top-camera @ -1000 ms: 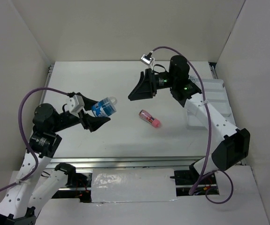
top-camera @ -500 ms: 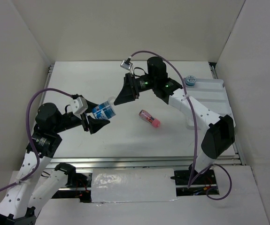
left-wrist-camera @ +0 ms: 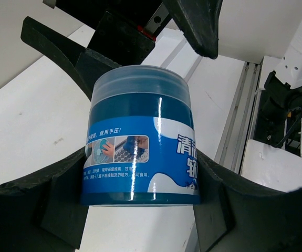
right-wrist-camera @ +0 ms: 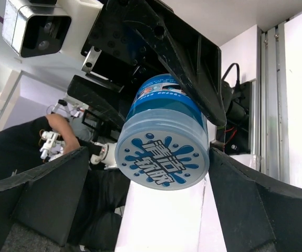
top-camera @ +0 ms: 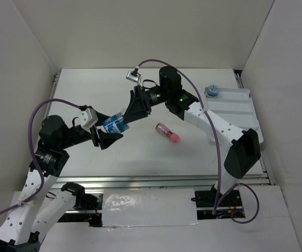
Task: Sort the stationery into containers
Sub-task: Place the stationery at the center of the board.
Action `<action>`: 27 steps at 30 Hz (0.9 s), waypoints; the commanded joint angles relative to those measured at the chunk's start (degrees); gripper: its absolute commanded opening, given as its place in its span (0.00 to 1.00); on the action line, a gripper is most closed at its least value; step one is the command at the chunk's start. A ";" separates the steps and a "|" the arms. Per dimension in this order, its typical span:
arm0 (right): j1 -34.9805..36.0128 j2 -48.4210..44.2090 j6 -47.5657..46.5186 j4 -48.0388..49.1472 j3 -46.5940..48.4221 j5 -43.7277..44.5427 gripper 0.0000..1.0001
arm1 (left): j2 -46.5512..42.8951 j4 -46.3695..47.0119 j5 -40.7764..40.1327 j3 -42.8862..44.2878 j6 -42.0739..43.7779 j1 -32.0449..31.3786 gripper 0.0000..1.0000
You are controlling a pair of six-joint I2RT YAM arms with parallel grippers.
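My left gripper (top-camera: 112, 127) is shut on a round blue pot (top-camera: 114, 124) and holds it tilted above the table; in the left wrist view the pot (left-wrist-camera: 140, 142) sits between my fingers (left-wrist-camera: 30, 205). My right gripper (top-camera: 129, 116) is open, with its jaws on either side of the pot's lid end and not touching it; in the right wrist view the lid (right-wrist-camera: 162, 157) faces the camera between the spread fingers (right-wrist-camera: 51, 194). A pink tube (top-camera: 167, 133) lies on the table. A second blue pot (top-camera: 212, 91) stands on the white tray (top-camera: 237, 110). The small bottle and the ring are out of view.
White walls enclose the table at the back and on both sides. The tray lies along the right edge. A metal rail runs along the near edge of the table (top-camera: 140, 181).
My right arm has swung left from near the tray to the held pot, and its open jaws now flank the lid. The left gripper has lowered the pot slightly.
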 commanded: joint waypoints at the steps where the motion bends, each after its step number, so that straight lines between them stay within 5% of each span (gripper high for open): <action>1: 0.48 -0.85 1.88 4.65 0.58 -1.86 0.99 | -0.16 6.67 -0.19 2.56 -0.04 -0.21 0.00; 8: 1.01 0.47 4.08 7.28 0.23 -2.39 0.91 | 0.20 7.20 -0.54 2.73 -0.04 -0.21 0.00; 16: 1.36 1.17 4.26 7.03 0.93 -2.39 0.64 | 0.99 7.20 -1.07 2.64 -0.92 -0.21 0.01; 18: 1.36 1.26 4.00 6.85 1.19 -2.30 0.65 | 1.25 7.20 -1.07 2.64 -0.92 -0.21 0.01; 21: 1.36 1.17 3.30 5.36 1.72 -1.95 0.80 | 1.60 8.87 -1.07 2.73 -1.01 -0.29 0.04; 27: 1.36 1.70 3.12 5.09 2.34 -1.77 0.79 | 1.86 8.96 -0.98 3.08 -0.83 -0.21 0.05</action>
